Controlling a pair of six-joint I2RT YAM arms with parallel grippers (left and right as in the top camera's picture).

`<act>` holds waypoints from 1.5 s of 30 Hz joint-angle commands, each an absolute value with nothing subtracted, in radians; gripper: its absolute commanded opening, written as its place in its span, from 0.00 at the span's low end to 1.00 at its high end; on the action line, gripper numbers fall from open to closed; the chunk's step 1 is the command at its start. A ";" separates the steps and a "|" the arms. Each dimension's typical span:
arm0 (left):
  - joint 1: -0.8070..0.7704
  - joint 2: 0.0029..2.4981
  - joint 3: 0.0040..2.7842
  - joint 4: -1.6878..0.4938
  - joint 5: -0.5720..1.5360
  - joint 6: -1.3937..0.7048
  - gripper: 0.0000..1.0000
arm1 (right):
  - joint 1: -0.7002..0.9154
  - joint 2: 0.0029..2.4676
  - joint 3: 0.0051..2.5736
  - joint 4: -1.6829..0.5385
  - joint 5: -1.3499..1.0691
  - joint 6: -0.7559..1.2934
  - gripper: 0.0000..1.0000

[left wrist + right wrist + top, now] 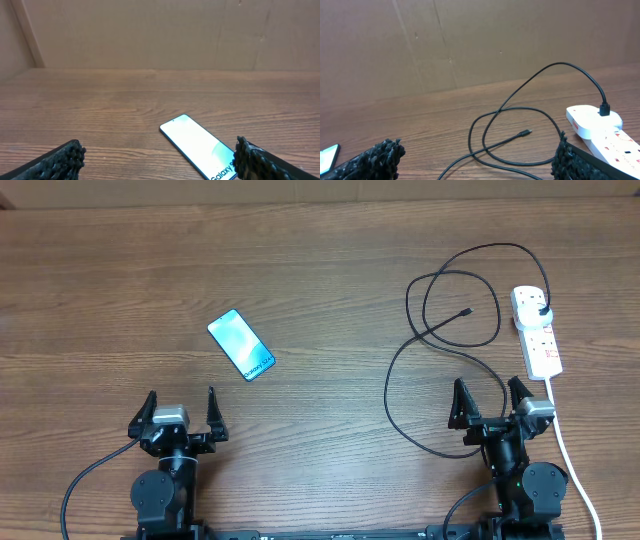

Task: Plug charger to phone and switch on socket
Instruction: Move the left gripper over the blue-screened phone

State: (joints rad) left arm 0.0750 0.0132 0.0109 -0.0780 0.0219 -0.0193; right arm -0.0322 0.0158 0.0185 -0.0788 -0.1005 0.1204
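Overhead, my left pincer (181, 402) and right pincer (487, 395) both gape wide, holding nothing. The phone (240, 344) lies screen-up ahead of the left. The charger (500, 245) loops ahead of the right, plugged into the socket (543, 345). My left wrist shows the phone beyond my spread fingers. My right wrist shows the connector tip (524, 133) loose on the table (420, 115).

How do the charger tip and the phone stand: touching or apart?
Apart. The overhead view shows the charger tip lying near the power strip on the right, with a wide stretch of bare table between it and the phone.
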 commanded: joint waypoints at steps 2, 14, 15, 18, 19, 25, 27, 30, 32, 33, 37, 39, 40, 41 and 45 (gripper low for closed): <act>0.085 0.004 0.005 -0.073 0.055 -0.009 0.99 | -0.034 0.003 0.008 -0.075 -0.099 0.127 1.00; 0.085 0.100 0.192 -0.210 0.086 -0.116 1.00 | -0.034 0.003 0.008 -0.075 -0.099 0.127 1.00; 0.085 0.137 0.220 -0.213 0.086 -0.116 1.00 | -0.034 0.003 0.008 -0.075 -0.099 0.127 1.00; 0.085 0.231 0.280 -0.213 0.089 -0.117 1.00 | -0.034 0.003 0.008 -0.075 -0.098 0.127 1.00; 0.085 0.272 0.306 -0.213 0.098 -0.117 1.00 | -0.034 0.003 0.008 -0.075 -0.099 0.127 1.00; 0.084 0.537 0.518 -0.294 0.136 -0.120 1.00 | -0.034 0.003 0.008 -0.075 -0.099 0.127 1.00; 0.084 0.663 0.656 -0.402 0.136 -0.120 1.00 | -0.034 0.003 0.008 -0.075 -0.099 0.127 1.00; 0.082 0.838 0.863 -0.568 0.169 -0.120 1.00 | -0.034 0.003 0.008 -0.075 -0.099 0.127 1.00; 0.068 0.911 0.952 -0.631 0.177 -0.120 1.00 | -0.034 0.003 0.008 -0.075 -0.099 0.127 1.00; 0.052 0.950 0.997 -0.658 0.176 -0.120 1.00 | -0.034 0.003 0.008 -0.075 -0.099 0.127 1.00; -0.025 1.067 1.111 -0.714 0.137 -0.120 1.00 | -0.034 0.003 0.008 -0.075 -0.099 0.127 1.00; -0.070 1.118 1.151 -0.734 0.094 -0.119 1.00 | -0.034 0.003 0.008 -0.075 -0.099 0.127 1.00; -0.100 1.154 1.174 -0.742 0.080 -0.107 1.00 | -0.034 0.003 0.008 -0.075 -0.099 0.127 1.00; -0.114 1.172 1.183 -0.745 0.080 -0.100 0.99 | -0.034 0.003 0.008 -0.075 -0.099 0.127 1.00; -0.155 1.241 1.191 -0.754 0.090 -0.098 1.00 | -0.034 0.003 0.008 -0.075 -0.099 0.127 1.00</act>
State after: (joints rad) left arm -0.1333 1.1999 1.1652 -0.7410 0.1032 -0.1055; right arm -0.0322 0.0128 0.0185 -0.0792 -0.1001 0.1234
